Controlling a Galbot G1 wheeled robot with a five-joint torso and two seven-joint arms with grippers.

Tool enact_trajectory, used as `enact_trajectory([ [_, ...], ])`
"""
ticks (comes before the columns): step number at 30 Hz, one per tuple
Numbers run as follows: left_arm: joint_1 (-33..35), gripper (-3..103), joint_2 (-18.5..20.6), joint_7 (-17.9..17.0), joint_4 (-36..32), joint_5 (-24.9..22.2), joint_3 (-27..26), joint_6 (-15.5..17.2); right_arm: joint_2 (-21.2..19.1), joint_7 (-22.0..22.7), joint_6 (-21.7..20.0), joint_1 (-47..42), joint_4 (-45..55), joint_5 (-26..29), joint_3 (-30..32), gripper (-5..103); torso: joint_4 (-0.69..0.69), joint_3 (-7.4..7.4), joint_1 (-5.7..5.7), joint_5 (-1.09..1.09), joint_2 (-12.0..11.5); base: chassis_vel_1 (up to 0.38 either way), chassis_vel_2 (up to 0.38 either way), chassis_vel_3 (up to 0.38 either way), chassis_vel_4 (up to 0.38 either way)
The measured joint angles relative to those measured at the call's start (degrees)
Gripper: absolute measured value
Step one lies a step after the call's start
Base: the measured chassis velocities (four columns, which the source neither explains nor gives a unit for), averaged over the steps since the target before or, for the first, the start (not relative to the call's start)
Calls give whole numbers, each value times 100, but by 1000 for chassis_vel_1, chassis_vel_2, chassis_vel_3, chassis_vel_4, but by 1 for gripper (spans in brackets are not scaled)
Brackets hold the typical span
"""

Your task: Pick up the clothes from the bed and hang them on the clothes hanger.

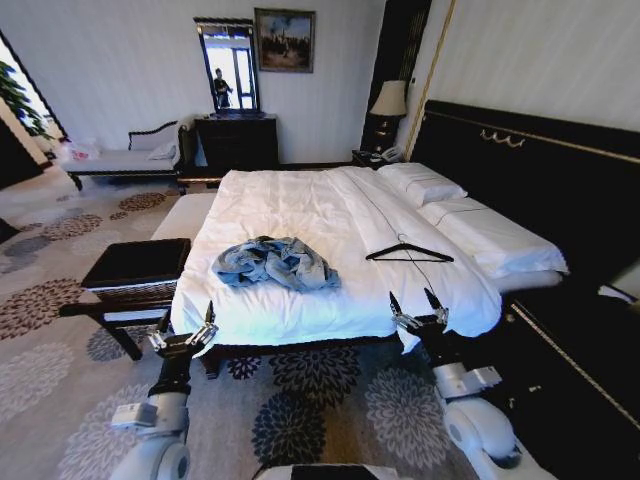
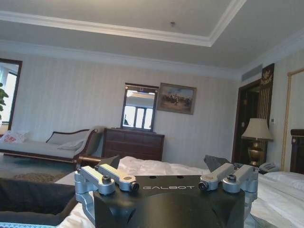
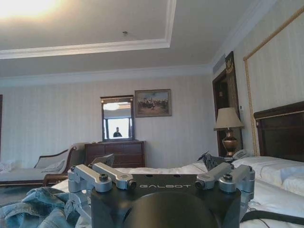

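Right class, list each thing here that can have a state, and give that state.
Jacket: crumpled on the bed, not hung.
Hanger: flat on the bed, bare.
Left gripper: open, empty, by the bed's foot.
Right gripper: open, empty, by the bed's foot.

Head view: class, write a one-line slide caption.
Denim jacket and black hanger lie apart on the bed; both grippers, left and right, open.

Dark dresser (image 1: 237, 140) under a mirror (image 1: 229, 68) — framed painting (image 1: 285, 40), chaise (image 1: 125, 158), bedside lamp (image 1: 389, 101).
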Motion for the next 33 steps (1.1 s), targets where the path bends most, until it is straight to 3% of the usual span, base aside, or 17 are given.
enact_trajectory([
  [7, 36, 100, 84, 164, -120, -391, -122, -1, 45, 22, -54, 61, -53, -57, -42, 100, 0, 0, 0, 0, 0, 0, 0, 0, 0],
  [14, -71, 100, 300, 163, -29, -919, -519, -84, -343, 75, -40, 214, -244, -186, 66, 100, 0, 0, 0, -1, 0, 0, 0, 0, 0],
  [20, -47, 100, 370, 187, -25, -990, -616, -108, -469, 72, 20, 307, -292, -183, 96, 100, 1, 0, 0, 0, 0, 0, 0, 0, 0],
  [33, 21, 100, 303, 220, -31, -816, -568, -172, -273, 121, 21, 178, -229, -218, -10, 100, 0, 0, 0, 0, 0, 0, 0, 0, 0],
])
